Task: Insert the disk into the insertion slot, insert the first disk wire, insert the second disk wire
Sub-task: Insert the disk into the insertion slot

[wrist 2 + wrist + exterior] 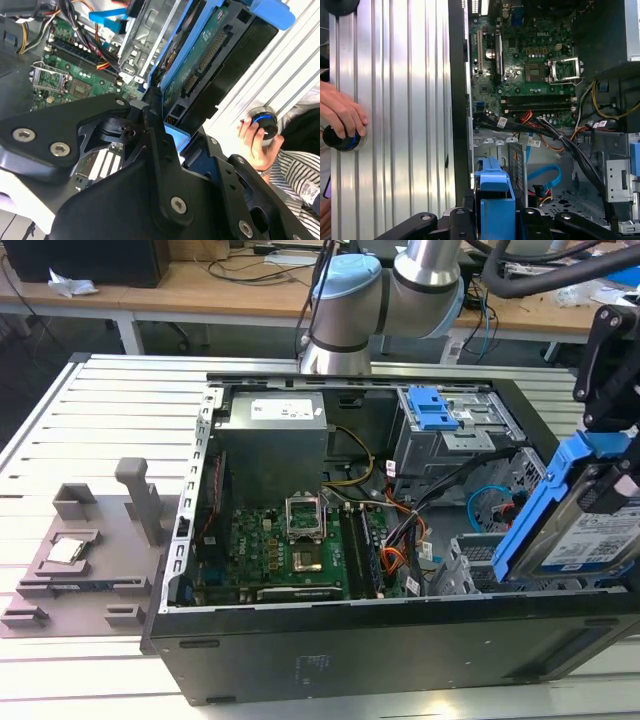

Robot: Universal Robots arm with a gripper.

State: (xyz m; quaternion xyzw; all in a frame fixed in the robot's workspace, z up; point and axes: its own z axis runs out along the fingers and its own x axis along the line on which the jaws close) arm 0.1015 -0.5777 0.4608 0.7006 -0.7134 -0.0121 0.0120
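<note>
The disk (590,535), silver with a white label in a blue carrier, hangs tilted over the right end of the open computer case. My gripper (600,455) is shut on it from above. Just below and toward the exterior view's left is the insertion slot (475,560), a grey perforated bay, and the disk's lower corner is close to its rim. In the second wrist view the disk's green underside (200,55) shows beyond the gripper (165,130). The first wrist view has the disk (517,167) edge-on above the slot floor (565,200). A loose blue disk wire (545,175) curls by the bay.
A taller grey cage with a blue latch (440,435) stands behind the slot. Bundled orange and black wires (400,540) cross between the motherboard (290,550) and the bay. A person's hand (340,117) rests on a knob on the ribbed table. A grey fixture (90,540) lies at the exterior view's left.
</note>
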